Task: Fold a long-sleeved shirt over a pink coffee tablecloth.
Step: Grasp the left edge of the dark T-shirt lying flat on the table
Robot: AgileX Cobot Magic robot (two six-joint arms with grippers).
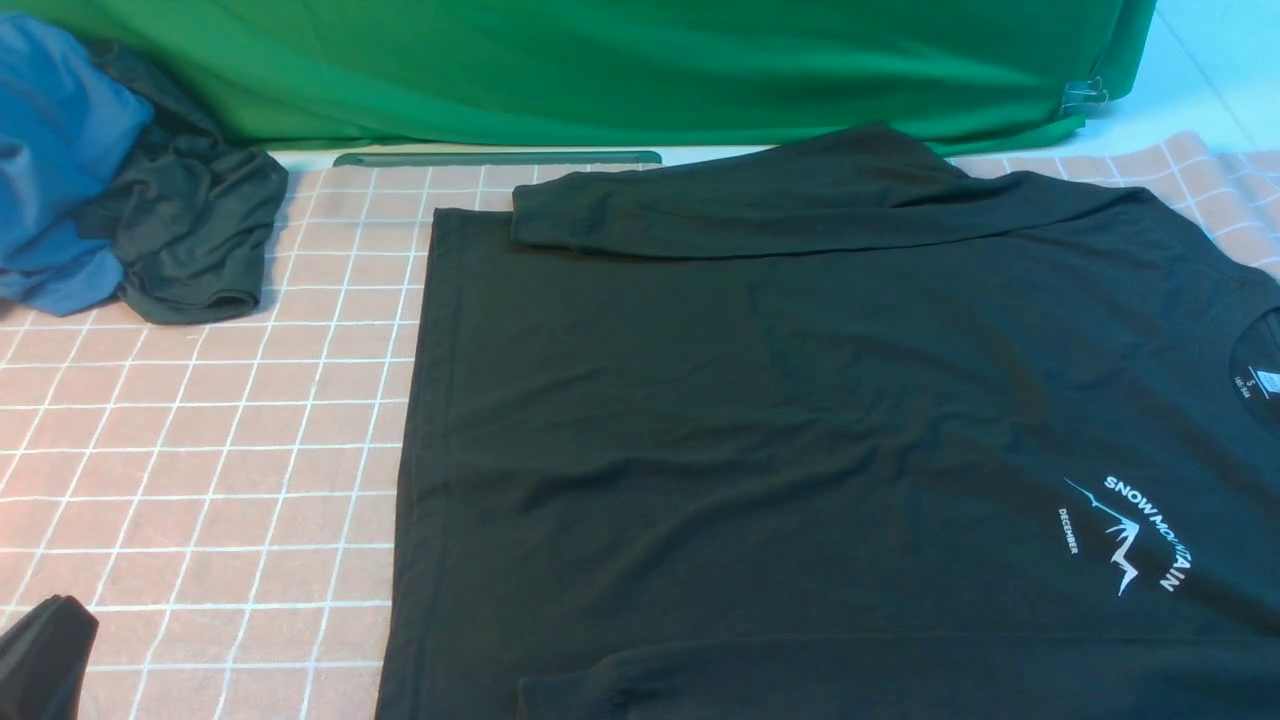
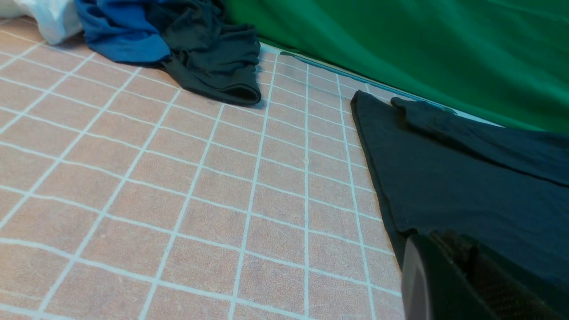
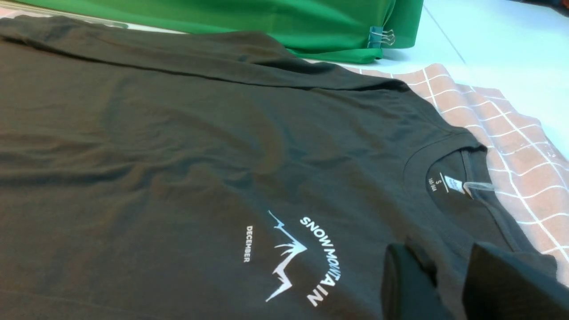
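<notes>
We judge the sleeves done, body folds left: long-sleeved shirt [image 1: 760, 420] flat on pink coffee tablecloth [image 1: 200, 450]; left gripper [image 2: 462, 275] closed, right gripper [image 3: 444, 260] parted, empty.

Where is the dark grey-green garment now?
Front view: the dark grey-green garment lies bunched far left on the pink tablecloth, against the blue garment, apart from the black shirt.

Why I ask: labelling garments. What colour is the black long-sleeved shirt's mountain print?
White print on the black knit long-sleeved shirt; clearest in the right wrist view.
</notes>
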